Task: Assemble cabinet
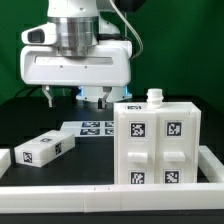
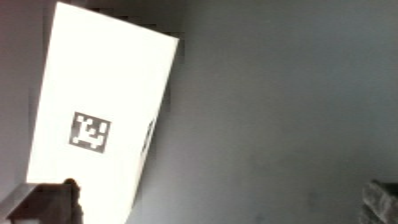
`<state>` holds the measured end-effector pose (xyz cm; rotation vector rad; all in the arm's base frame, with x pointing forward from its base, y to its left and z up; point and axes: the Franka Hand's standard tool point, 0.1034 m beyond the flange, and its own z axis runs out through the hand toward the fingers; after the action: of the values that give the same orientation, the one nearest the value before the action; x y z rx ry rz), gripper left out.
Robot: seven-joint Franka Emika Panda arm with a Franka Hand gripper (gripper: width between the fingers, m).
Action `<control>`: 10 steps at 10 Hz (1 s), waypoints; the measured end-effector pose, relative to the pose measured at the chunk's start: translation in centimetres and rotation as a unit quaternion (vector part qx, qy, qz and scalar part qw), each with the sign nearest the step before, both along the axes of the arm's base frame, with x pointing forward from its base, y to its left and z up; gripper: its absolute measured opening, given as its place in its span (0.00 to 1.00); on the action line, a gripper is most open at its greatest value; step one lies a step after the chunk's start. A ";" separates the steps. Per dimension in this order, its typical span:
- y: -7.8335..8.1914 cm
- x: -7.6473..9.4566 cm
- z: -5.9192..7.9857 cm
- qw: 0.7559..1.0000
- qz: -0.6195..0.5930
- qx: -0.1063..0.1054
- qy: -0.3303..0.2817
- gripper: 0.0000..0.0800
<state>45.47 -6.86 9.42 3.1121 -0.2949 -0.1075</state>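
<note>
The cabinet body (image 1: 160,142), a large white box with recessed panels and several square tags, stands upright at the exterior view's right, with a small white knob (image 1: 154,97) on top. A smaller long white tagged piece (image 1: 45,150) lies on the table at the left. My gripper (image 1: 77,100) hangs above the table behind both, open and empty. In the wrist view a long white piece with one tag (image 2: 98,120) lies on the dark table. It reaches towards one fingertip (image 2: 45,205). Part of the piece and bare table lie between the gripper's (image 2: 210,202) jaws.
The marker board (image 1: 95,128) lies flat on the table between the small piece and the cabinet. A low white rail (image 1: 100,196) runs along the front and turns up the right side (image 1: 212,160). The robot's white base stands at the back.
</note>
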 end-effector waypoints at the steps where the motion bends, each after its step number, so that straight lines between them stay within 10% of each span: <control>1: 0.1 0.0 -0.1 1.000 0.005 0.000 0.001 1.00; 10: -3.6 0.2 -1.0 0.995 -0.101 -0.007 0.004 1.00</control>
<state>45.67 -10.41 8.38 3.0592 -0.6059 -0.1189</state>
